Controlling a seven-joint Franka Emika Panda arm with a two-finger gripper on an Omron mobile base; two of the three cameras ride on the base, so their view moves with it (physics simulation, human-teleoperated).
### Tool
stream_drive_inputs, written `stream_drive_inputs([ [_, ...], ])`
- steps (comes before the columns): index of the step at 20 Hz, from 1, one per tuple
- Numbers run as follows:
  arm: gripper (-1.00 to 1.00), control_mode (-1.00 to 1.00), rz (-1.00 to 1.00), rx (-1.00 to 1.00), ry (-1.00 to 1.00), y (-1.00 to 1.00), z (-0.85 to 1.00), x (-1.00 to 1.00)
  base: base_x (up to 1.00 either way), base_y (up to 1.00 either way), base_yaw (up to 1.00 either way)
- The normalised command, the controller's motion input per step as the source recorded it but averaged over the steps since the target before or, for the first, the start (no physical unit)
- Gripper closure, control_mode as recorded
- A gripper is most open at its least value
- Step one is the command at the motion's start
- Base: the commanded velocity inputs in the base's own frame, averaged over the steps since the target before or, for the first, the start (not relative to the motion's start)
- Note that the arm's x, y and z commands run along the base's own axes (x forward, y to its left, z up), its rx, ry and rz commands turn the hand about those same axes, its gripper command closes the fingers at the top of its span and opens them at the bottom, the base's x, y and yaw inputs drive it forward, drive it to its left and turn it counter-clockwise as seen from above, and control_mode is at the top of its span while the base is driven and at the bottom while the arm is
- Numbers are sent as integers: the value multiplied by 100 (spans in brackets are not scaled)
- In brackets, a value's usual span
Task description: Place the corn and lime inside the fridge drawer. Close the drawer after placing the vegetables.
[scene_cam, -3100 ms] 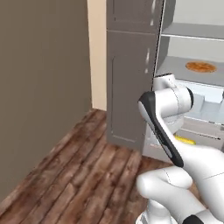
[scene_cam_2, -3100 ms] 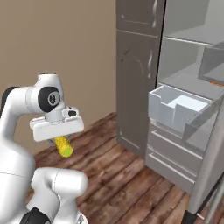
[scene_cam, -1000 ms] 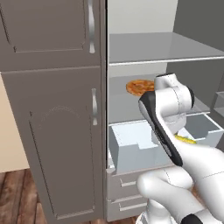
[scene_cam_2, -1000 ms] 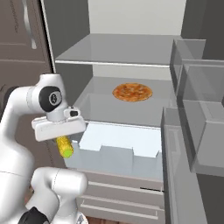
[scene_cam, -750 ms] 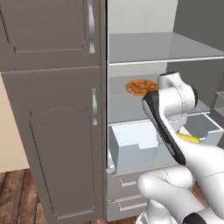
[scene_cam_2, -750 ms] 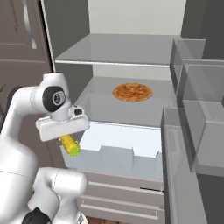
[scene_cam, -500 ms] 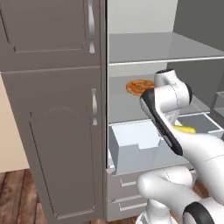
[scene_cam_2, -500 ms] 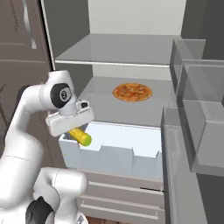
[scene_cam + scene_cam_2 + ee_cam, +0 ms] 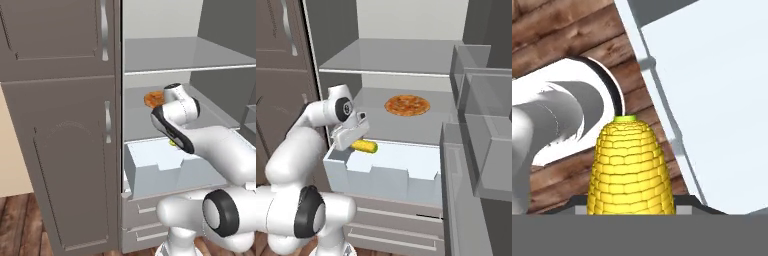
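The corn [image 9: 366, 146] is a yellow cob, and my gripper [image 9: 354, 142] is shut on it, holding it level just above the left rear part of the open fridge drawer [image 9: 387, 183]. The hand view looks along the corn [image 9: 630, 170] to its greenish tip, with the pale drawer [image 9: 712, 95] to the right and wood floor below. In the left base view my arm hides most of the corn [image 9: 172, 144] over the drawer [image 9: 150, 172]. The lime is out of view. The fridge [image 9: 401, 55] stands open, showing its pale shelves.
A pizza [image 9: 407, 105] lies on the shelf behind the drawer. Clear door bins [image 9: 481, 130] jut in at the right. Two flat-fronted drawers [image 9: 396, 227] sit below the bin. A tall grey cabinet [image 9: 60, 125] stands left of the fridge.
The base first swung round to face the fridge, shifting the whole picture. In the last second my arm carried the corn further over the drawer.
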Motion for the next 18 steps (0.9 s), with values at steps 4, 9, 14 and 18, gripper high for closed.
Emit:
stream_drive_inputs([
  [4, 100, -100, 33, 8, 1, -21, -46, 58, 0, 0, 0],
  [9, 100, -100, 11, 16, 0, -23, -52, 5, 0, 0, 0],
  [14, 100, -100, 8, 13, -4, -22, -21, 41, 0, 0, 0],
  [18, 100, -100, 10, 3, -7, -8, -6, 43, 0, 0, 0],
])
